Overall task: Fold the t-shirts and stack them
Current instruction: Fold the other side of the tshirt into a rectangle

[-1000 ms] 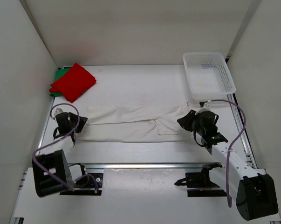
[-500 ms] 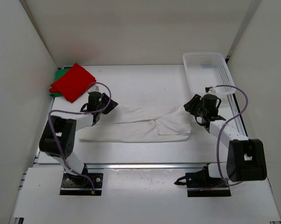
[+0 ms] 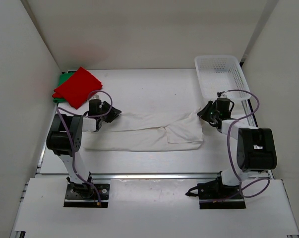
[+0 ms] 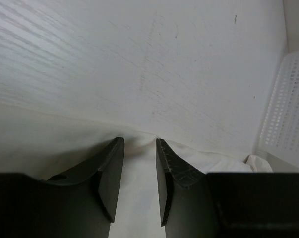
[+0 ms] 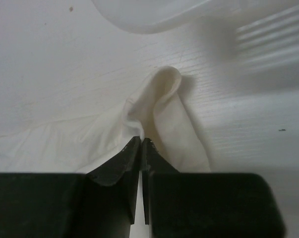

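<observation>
The white t-shirt [image 3: 144,131] lies in a long folded band across the middle of the table. My left gripper [image 3: 112,113] sits at its far left edge. In the left wrist view [image 4: 139,143] its jaws stand apart, with white cloth [image 4: 134,198] lying between them. My right gripper [image 3: 202,112] is at the shirt's far right corner. In the right wrist view [image 5: 141,139] it is shut on a raised pinch of the white cloth [image 5: 161,101]. The folded red t-shirt [image 3: 78,87] lies on the green t-shirt [image 3: 63,79] at the far left corner.
A white mesh basket [image 3: 221,82] stands at the far right, just beyond my right gripper; its rim shows in the right wrist view [image 5: 154,17] and its wall in the left wrist view [image 4: 288,109]. White walls close in the table on three sides.
Over the last second both grippers moved farther back, the left one also inward. In the last half second they barely shifted, and both arms folded lower.
</observation>
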Robot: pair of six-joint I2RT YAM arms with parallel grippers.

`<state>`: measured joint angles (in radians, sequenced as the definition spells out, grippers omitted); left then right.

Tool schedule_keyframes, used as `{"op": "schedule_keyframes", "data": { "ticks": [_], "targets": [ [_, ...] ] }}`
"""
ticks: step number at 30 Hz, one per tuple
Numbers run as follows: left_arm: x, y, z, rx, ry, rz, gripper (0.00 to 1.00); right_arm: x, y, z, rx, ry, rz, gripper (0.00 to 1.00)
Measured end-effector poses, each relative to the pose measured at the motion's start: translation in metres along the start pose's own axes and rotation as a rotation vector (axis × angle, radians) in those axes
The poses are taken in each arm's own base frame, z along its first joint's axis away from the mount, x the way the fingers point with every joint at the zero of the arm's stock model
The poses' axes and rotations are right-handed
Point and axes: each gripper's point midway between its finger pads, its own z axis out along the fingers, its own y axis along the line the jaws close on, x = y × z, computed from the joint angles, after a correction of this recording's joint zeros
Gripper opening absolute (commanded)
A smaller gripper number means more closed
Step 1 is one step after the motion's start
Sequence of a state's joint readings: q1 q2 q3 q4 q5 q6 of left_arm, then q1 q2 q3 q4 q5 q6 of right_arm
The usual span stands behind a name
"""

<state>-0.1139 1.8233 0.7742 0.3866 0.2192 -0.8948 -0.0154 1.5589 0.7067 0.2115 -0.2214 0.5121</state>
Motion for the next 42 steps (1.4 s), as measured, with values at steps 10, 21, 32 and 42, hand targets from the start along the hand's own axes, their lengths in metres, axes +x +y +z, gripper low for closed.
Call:
{"op": "schedule_keyframes", "data": {
  "ticks": [10,21,32,42],
  "targets": [
    [-0.019,0.035,-0.026,0.007,-0.060,-0.141,0.43,0.001,-0.040,-0.012,0.065,-0.044,0.128,0.00],
    [-0.020,0.040,-0.038,0.006,-0.076,-0.189,0.44,0.005,-0.044,-0.016,0.066,-0.031,0.197,0.35],
    [0.034,-0.056,-0.061,0.195,-0.007,-0.004,0.45,-0.017,0.063,-0.064,-0.122,-0.204,0.009,0.00],
    [0.130,-0.045,-0.078,0.212,0.196,0.077,0.45,0.106,-0.020,-0.069,0.000,-0.008,0.197,0.00]
  ]
}}
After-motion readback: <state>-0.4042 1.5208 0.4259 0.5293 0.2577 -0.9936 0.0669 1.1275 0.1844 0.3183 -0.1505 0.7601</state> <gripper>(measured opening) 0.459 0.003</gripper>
